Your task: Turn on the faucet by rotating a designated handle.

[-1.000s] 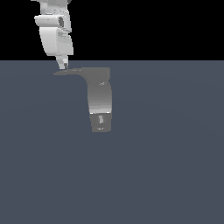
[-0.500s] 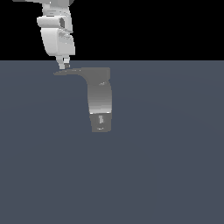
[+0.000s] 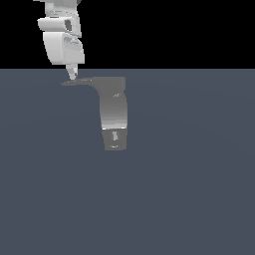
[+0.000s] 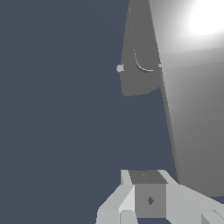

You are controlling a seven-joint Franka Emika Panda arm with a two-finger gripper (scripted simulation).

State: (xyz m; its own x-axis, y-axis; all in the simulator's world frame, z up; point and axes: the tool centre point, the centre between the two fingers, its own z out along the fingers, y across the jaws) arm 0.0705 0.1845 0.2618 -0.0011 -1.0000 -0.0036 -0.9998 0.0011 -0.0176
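In the exterior view the faucet (image 3: pixel 113 117) is a grey upright column on a darker base block (image 3: pixel 115 140). Its handle (image 3: pixel 82 81) is a thin flat arm that runs from the column's top to the exterior view's left and tapers to a point. My gripper (image 3: pixel 72 75) hangs straight down over the handle's tip. Its fingertips are together and at or just above the arm; contact is not clear. In the wrist view the shut fingers (image 4: pixel 131 197) sit beside a broad, brightly lit grey surface of the faucet (image 4: pixel 192 109).
The faucet stands alone on a flat dark blue-grey floor (image 3: pixel 189 189). A black background fills the space above the floor's far edge. A darker grey part of the faucet (image 4: pixel 140 70) shows farther off in the wrist view.
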